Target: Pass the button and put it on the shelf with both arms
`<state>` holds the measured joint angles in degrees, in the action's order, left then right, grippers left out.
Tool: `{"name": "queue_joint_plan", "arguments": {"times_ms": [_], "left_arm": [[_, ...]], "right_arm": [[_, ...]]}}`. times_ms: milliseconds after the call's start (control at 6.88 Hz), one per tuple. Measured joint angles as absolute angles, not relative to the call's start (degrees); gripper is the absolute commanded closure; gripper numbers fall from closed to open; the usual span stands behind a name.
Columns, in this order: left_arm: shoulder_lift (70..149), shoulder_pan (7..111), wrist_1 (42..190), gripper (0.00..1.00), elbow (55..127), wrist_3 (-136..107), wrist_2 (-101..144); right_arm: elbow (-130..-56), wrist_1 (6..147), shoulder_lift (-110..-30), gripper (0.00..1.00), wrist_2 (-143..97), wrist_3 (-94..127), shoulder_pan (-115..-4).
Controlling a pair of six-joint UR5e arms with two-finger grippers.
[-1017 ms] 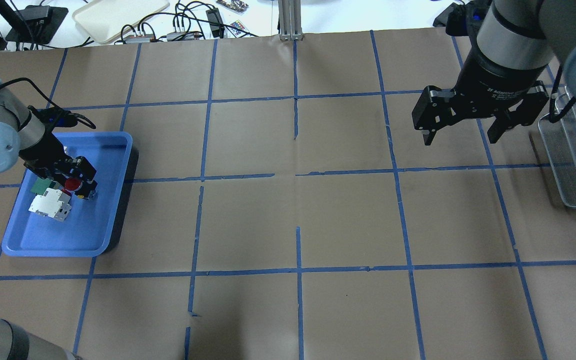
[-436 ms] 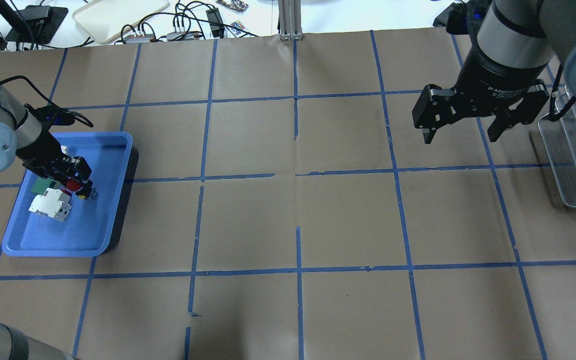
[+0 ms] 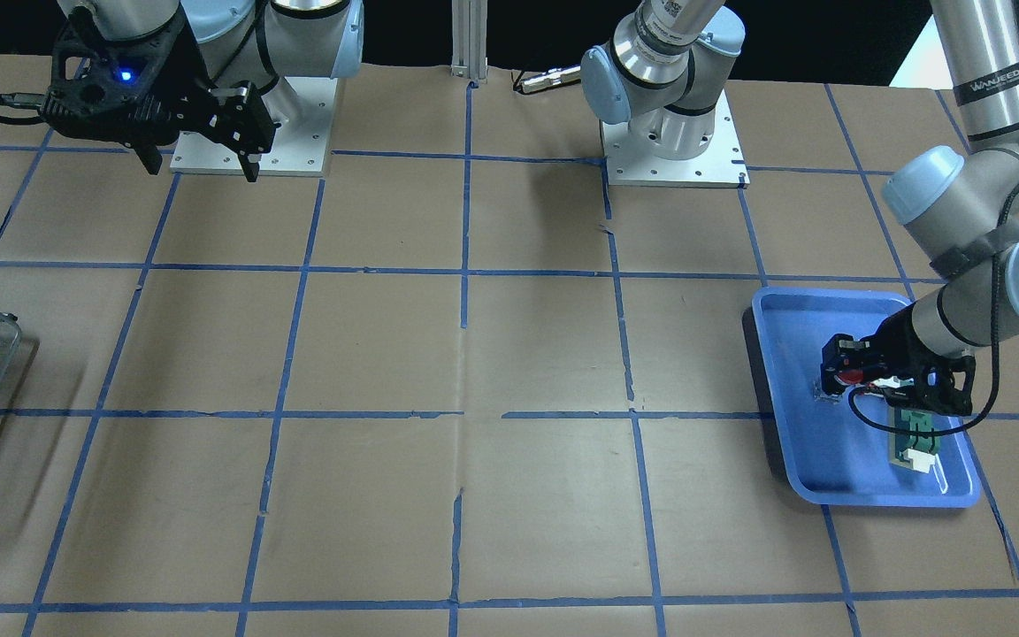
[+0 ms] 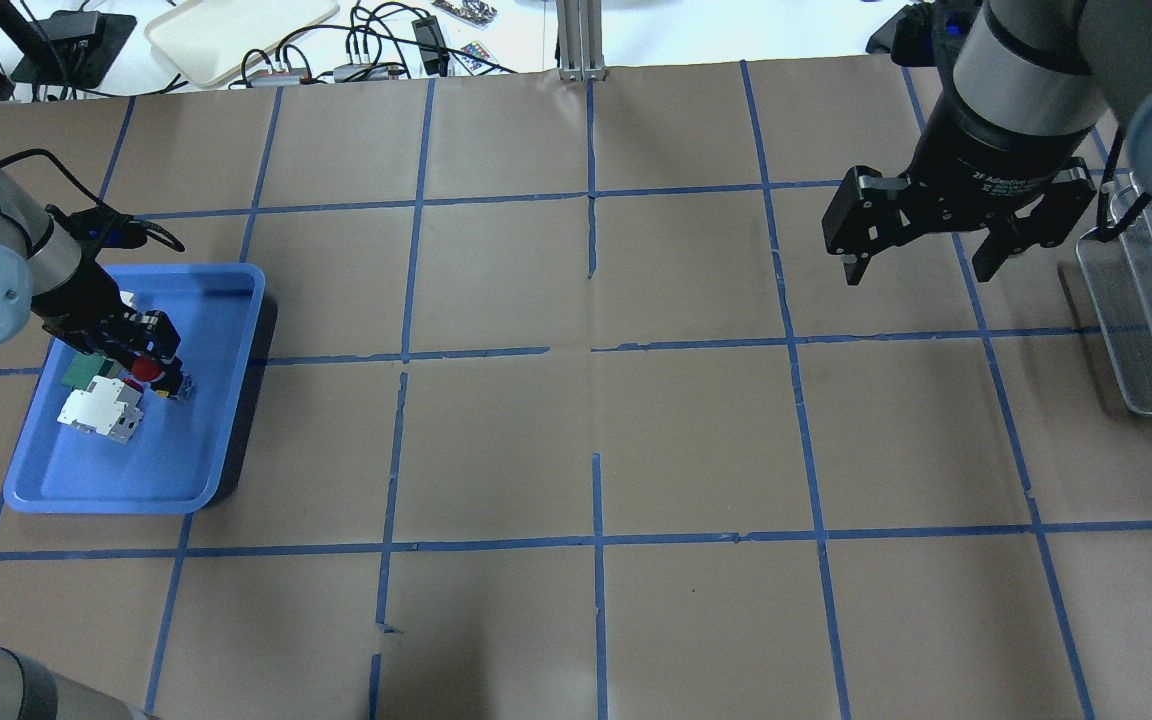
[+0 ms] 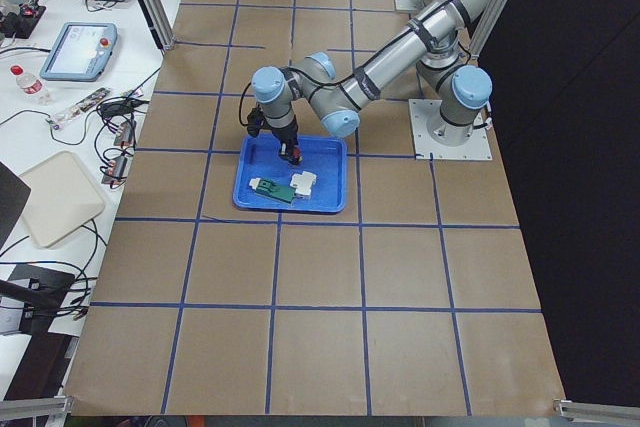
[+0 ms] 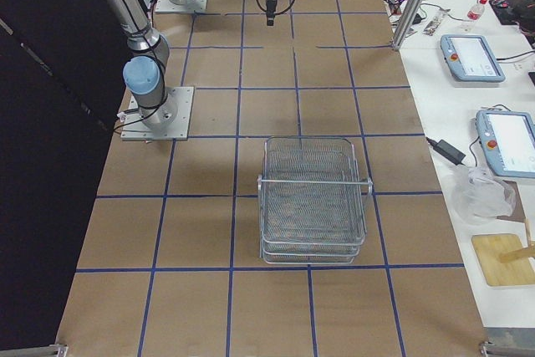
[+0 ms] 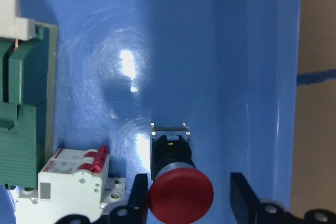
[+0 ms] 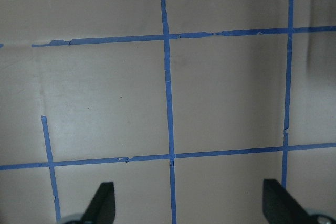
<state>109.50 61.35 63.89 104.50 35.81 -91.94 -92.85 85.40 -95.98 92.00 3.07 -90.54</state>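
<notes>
Here the left tool (image 7: 190, 192) is closing, its black fingers straddling the red mushroom cap of the small black-bodied push button (image 7: 178, 195) at the lower centre of the left wrist view. The finger on the frame's left sits against the cap, the other apart; the button's long axis runs up the frame. It rests in the blue plastic tray (image 7: 252, 77), with a white-and-red block (image 7: 73, 182) just beside it, so room looks tight there. The right tool (image 4: 919, 268), released and empty, hangs over the brown tabletop (image 4: 596, 400) near the grey wire-mesh shelf (image 4: 1126, 330).

A blue tray (image 4: 146, 470) holds a white-and-red block (image 4: 96, 412) beside a green part (image 4: 81, 372).
</notes>
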Motion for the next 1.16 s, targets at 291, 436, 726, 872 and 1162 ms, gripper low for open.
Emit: {"name": "queue_joint_plan", "arguments": {"times_ms": [291,436,726,872,1162], "left_arm": [[109.55,61.35,62.97,0.69,104.54,35.82,-91.97],[109.55,61.36,62.88,0.78,104.54,35.84,-92.0],[109.52,61.41,62.7,0.86,104.39,35.84,-92.06],[109.22,61.46,62.82,0.86,103.98,35.8,-92.12],[106.89,61.92,66.91,0.83,103.14,35.55,-89.84]], "right_arm": [[-92.82,84.92,-95.96,0.0,92.02,3.1,-90.49],[-92.83,84.8,-95.95,0.0,91.92,3.24,-90.57],[-92.87,85.06,-95.7,0.0,91.6,3.9,-90.64],[-92.85,85.27,-95.47,0.0,91.46,5.04,-90.34],[-92.83,85.15,-95.32,0.0,88.28,11.41,-88.91]]}}
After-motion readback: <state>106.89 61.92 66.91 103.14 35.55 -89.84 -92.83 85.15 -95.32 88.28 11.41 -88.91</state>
